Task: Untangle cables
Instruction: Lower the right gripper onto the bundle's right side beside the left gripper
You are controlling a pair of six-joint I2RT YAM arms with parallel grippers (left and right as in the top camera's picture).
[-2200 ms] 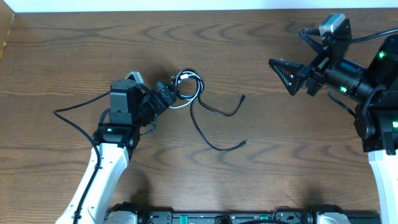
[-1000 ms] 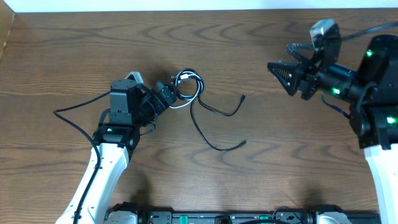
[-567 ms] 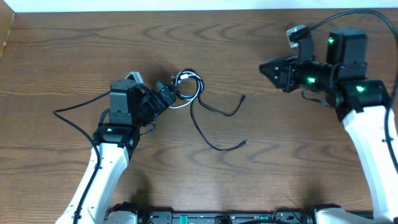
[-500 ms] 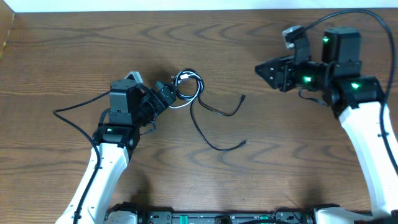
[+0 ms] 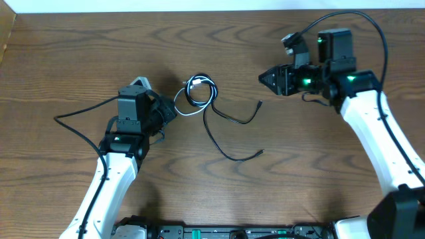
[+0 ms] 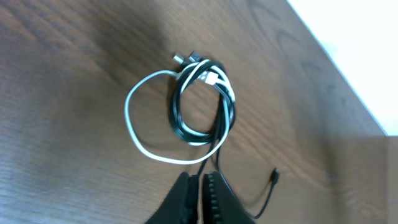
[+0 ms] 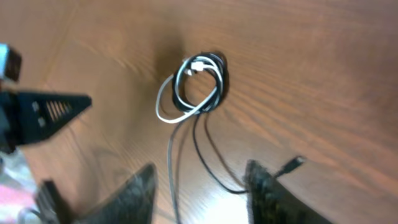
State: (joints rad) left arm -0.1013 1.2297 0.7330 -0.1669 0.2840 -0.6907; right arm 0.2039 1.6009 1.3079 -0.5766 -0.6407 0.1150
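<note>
- Near the middle of the table (image 5: 80,53), a little toward the left arm, lie the cables (image 5: 199,93), wound together in one small bundle.
- In the left wrist view the black cables (image 6: 177,118) make a tight ring of several turns, and the white cable (image 6: 130,118) goes through this ring and opens into a wider loop on its left side.
- At the top of the ring a small silver plug (image 6: 182,59) and a white plug (image 6: 211,78) lie close together.
- From the bundle two black tails run out over the wood toward the right arm. One curves to a small end (image 5: 260,103), and the other one makes a longer curve to a second end (image 5: 263,152) nearer to the front edge.
- The left gripper (image 5: 167,111) is just beside the white loop, on its left. Its fingers (image 6: 183,199) are pressed together, and the bundle lies in front of the tips. One black tail passes close by the right finger, but I cannot tell if it touches.
- The right gripper (image 5: 264,79) points toward the bundle and is well apart from it, near the end of the upper tail. In its wrist view its fingers (image 7: 137,190) stand apart and nothing is held between them.
</note>
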